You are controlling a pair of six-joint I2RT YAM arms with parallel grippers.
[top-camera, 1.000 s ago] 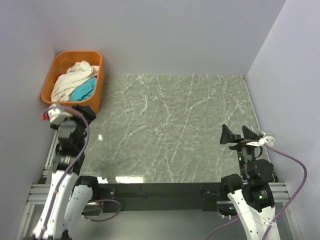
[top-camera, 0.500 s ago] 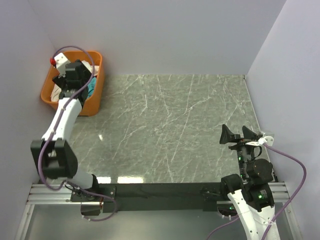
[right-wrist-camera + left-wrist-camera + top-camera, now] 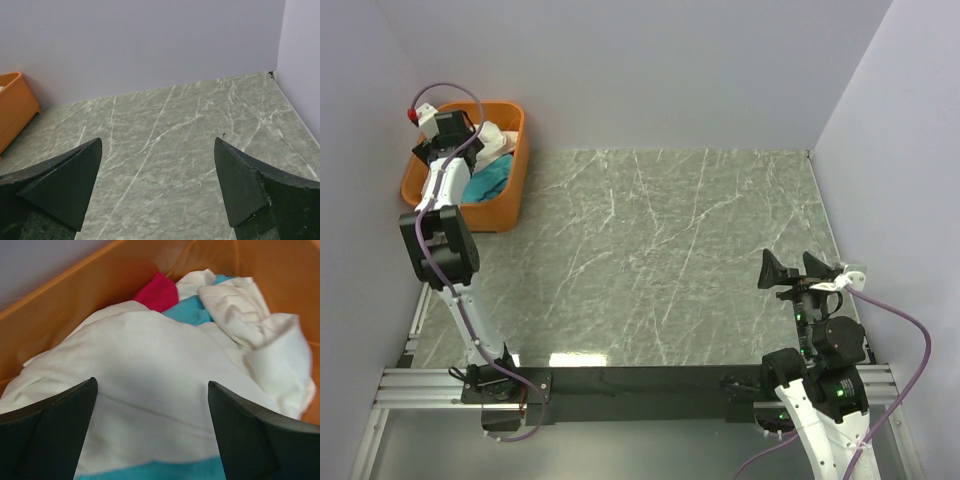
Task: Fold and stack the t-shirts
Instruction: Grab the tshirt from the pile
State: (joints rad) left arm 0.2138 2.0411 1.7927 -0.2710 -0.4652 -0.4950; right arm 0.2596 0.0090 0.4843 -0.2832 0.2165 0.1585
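Orange plastic walled in all the laundry: the basket (image 3: 492, 214) sat at the far left corner of the marble-patterned table (image 3: 670, 260), and every one of the t-shirts lay heaped inside it. The large cream t-shirt (image 3: 150, 365) was on top, crumpled and spread across most of the pile. The teal t-shirt (image 3: 189, 314) showed beneath it at the far side and again along the near edge, and a small patch of the red t-shirt (image 3: 158, 292) was wedged against the basket's back wall. The left gripper (image 3: 151, 390) hung directly over the cream cloth with its jaws spread wide and nothing between them; whether the fingertips touched the fabric could not be told from the wrist view. The right gripper (image 3: 158, 142) was likewise released and empty, poised above the tabletop at the near right, well apart from the basket. Judged from this, the task had hardly begun: no shirt was out of the basket, none was laid flat on the table, none was folded, and no stack existed. What was left was practically everything: taking the cream shirt out first, since it covered the others, spreading and folding it on the table, then doing the same with the teal and the red and piling them together.
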